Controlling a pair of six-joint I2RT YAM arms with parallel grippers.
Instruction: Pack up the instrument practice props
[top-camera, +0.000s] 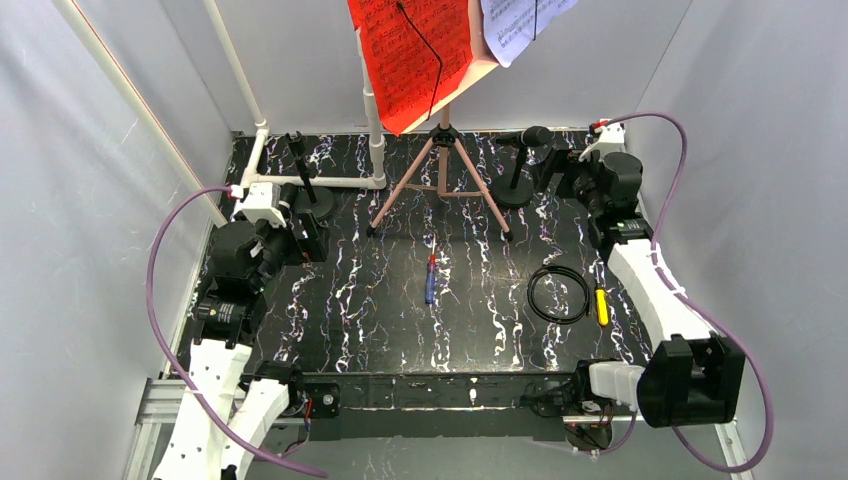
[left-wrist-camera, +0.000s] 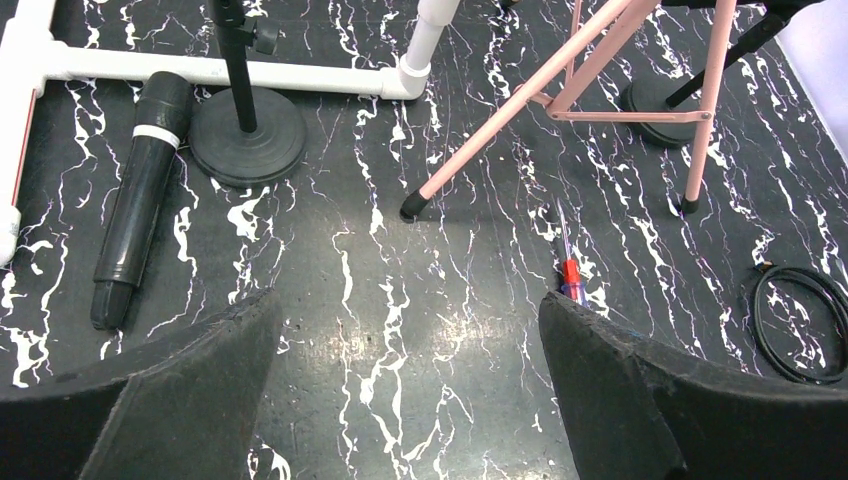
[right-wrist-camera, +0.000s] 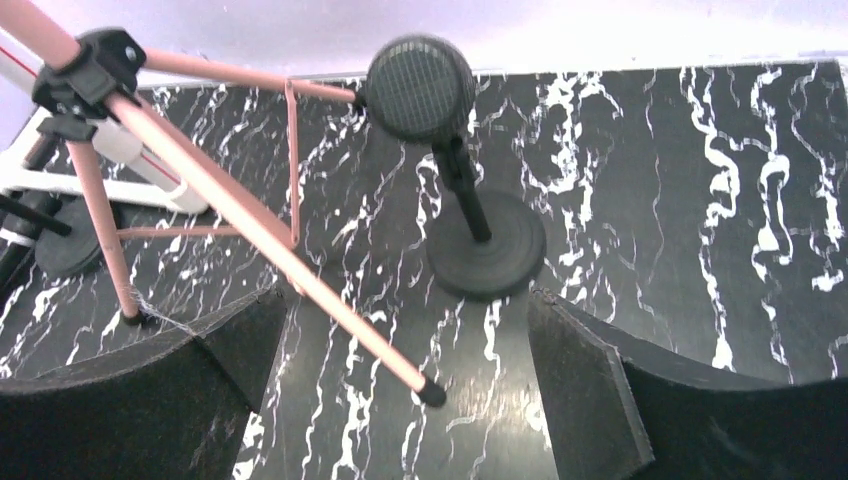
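We see a black surface (top-camera: 340, 300) veined with white like marble, boxed in on three sides by plain pale grey walls (top-camera: 90, 150). A white plastic pipe frame (top-camera: 330, 182) stands at the far left corner, one pipe lying along the back edge, others rising beside the wall. The light is soft and even, with a dull glare on the surface. An aluminium rail (top-camera: 150, 400) shows at the near left edge.
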